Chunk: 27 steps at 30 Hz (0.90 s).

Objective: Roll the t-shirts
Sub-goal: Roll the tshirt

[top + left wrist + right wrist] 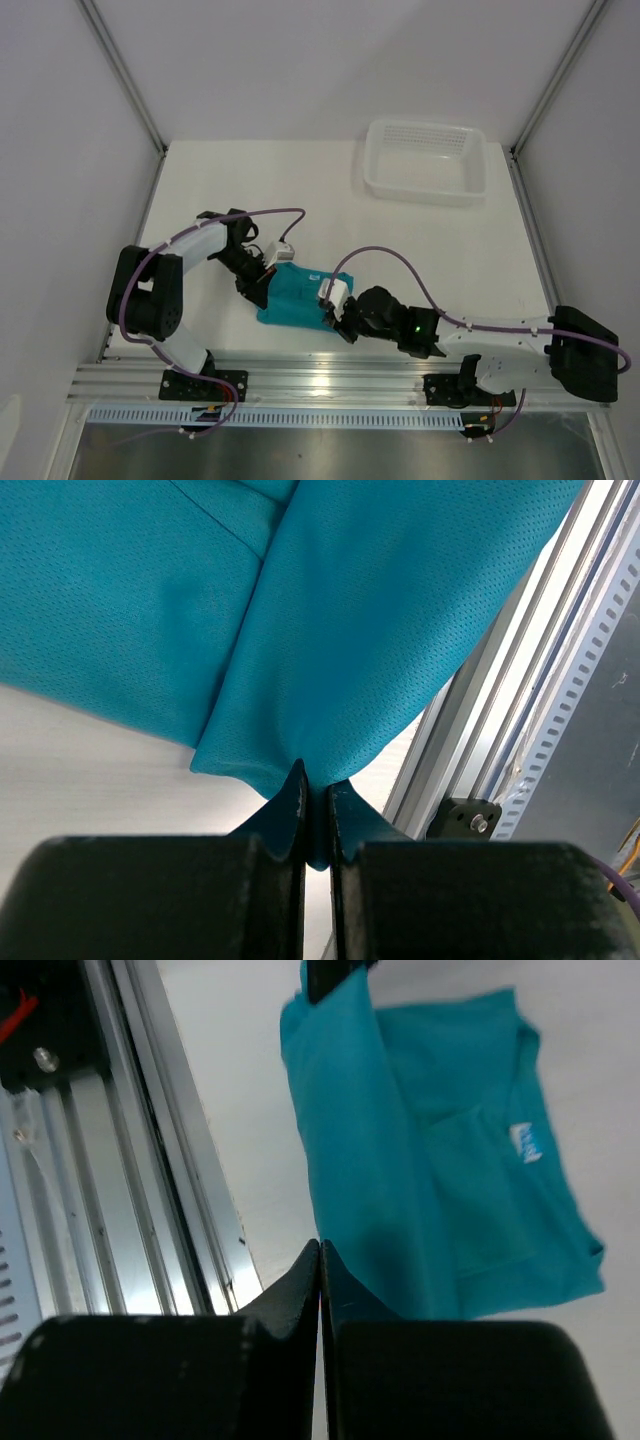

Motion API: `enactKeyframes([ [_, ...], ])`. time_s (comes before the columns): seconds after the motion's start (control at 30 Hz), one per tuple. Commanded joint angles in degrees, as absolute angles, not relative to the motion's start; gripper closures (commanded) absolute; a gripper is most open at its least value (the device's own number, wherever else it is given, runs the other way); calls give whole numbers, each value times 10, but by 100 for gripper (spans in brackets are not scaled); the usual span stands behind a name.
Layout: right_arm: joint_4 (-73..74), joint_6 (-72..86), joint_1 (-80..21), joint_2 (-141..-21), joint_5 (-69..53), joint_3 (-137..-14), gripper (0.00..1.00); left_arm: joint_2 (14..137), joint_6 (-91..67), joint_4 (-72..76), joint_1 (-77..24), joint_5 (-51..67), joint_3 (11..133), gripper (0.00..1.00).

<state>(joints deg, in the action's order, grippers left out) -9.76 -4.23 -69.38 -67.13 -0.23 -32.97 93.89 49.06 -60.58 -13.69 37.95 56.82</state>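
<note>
Pinching its near edge at one end, the left gripper (317,790) is holding the t-shirt (295,297) by the counter's near edge, jaws clamped on cloth. It is lying folded, and the rolling is seemingly only beginning.

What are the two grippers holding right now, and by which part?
The left gripper pinches the teal fabric t-shirt by its near edge, at one end; the right gripper holds nothing.
</note>
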Motion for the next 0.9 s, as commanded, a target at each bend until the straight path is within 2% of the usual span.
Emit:
enactKeyframes([
  [0.0,-200,-3,-702,-700,25,-323,100,944,483,-602,-131,406,586,99],
  [0.3,-243,29,-701,-812,13,-342,100,942,475,-597,-131,406,579,99],
  [0.7,-232,38,-666,-861,13,-388,100,945,471,-606,-131,399,591,90],
  [0.87,-235,52,-648,-870,20,-389,100,943,470,-608,-131,392,591,82],
])
